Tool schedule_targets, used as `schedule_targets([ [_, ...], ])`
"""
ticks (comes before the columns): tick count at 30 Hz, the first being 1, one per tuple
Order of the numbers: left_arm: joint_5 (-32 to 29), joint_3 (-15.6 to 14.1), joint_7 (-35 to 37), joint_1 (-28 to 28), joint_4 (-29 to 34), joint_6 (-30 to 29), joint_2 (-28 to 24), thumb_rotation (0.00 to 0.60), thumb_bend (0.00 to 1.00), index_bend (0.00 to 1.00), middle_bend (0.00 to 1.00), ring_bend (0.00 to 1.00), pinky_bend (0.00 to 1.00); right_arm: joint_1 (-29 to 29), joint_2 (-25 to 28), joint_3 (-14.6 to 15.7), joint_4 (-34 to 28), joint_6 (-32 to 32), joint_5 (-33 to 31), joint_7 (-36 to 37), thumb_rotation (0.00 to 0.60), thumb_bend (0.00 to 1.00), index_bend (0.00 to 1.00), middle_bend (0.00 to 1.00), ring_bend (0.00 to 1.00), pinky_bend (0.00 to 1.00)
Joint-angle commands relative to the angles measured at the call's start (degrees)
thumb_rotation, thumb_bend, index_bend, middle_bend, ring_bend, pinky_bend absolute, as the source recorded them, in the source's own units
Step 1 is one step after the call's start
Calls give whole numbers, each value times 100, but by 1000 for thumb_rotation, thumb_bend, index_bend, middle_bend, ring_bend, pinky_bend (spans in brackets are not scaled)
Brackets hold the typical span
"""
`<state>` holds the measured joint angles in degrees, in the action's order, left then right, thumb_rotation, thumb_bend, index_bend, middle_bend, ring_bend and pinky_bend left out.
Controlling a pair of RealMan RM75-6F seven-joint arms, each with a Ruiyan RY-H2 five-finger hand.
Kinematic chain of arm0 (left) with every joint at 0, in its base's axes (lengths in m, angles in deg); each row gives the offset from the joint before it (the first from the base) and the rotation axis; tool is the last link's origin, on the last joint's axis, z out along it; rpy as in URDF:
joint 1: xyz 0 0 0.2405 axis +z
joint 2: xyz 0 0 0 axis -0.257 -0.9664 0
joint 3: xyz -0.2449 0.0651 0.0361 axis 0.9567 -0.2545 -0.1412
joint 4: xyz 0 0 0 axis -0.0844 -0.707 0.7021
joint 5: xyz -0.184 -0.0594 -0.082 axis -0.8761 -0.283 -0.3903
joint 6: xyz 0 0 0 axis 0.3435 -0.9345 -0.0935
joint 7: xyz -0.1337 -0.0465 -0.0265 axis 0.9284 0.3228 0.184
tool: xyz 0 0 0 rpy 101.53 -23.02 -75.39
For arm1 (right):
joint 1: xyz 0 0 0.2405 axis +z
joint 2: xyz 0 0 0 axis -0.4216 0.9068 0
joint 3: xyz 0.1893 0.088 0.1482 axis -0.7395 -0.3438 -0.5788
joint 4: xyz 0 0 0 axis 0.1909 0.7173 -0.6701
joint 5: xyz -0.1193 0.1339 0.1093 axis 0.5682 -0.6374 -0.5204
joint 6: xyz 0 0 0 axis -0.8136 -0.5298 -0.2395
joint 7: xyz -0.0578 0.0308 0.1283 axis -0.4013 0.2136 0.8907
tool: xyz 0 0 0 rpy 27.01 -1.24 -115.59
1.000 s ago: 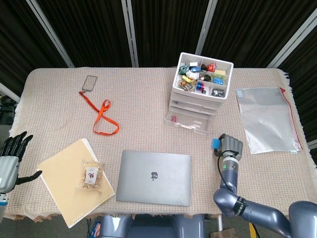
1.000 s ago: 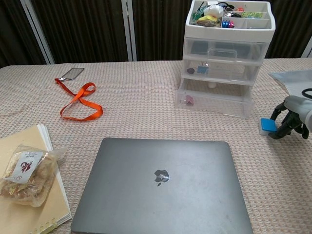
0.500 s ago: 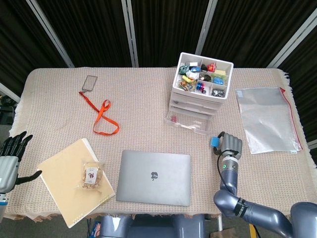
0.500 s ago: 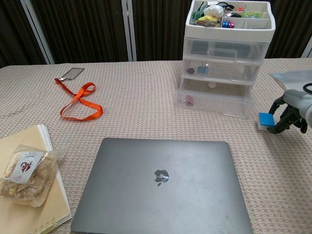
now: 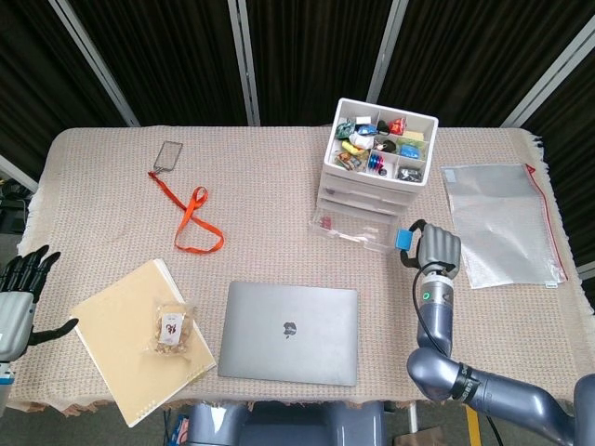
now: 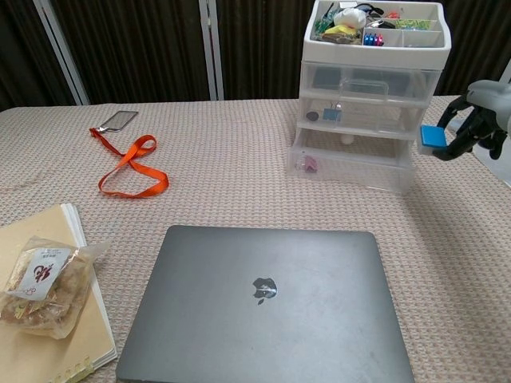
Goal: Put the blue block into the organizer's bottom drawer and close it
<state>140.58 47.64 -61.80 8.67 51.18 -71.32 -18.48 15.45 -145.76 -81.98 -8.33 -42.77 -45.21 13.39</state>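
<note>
the right hand [image 6: 477, 120] pinches the blue block [image 6: 433, 137] in its fingertips, lifted off the table [image 5: 260, 177] just right of the organizer's [image 6: 363, 100] pulled-out bottom drawer [image 6: 351, 163]. the left hand [image 5: 19, 297] hangs with fingers spread past the table's front left corner, holding nothing.

Robot test lab, staged as an office desk. Cloth-covered table [image 5: 260, 167] before dark curtains [image 5: 307, 46]. Laptop [image 5: 290, 333], notebook [image 5: 121, 334], drawer organizer [image 5: 376, 158] on top.
</note>
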Motion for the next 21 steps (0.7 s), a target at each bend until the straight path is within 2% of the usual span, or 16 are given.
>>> schedule_targets([
  [1,-2,0,10,-5,2,10,-5,600,151,74,0,0,0,100,-40,-103,87,11,-140,-55,600,336,607,785,823,639],
  [9,-34,4,45,-13,19,47,-27,600,151,74,0,0,0,294,-274,-263,594,231,-487,-28,600,326,600,786,823,639],
  [14,-31,-2,77,-25,31,78,-48,600,152,73,0,0,0,384,-437,-261,857,281,-447,66,600,181,487,785,819,639],
  [18,-21,-5,101,-26,36,79,-53,600,152,73,0,0,0,401,-528,-263,976,283,-355,210,600,162,425,786,818,639],
  [21,-19,-3,108,-29,37,81,-55,600,152,74,0,0,0,406,-563,-248,1001,258,-294,263,600,162,419,785,817,640],
])
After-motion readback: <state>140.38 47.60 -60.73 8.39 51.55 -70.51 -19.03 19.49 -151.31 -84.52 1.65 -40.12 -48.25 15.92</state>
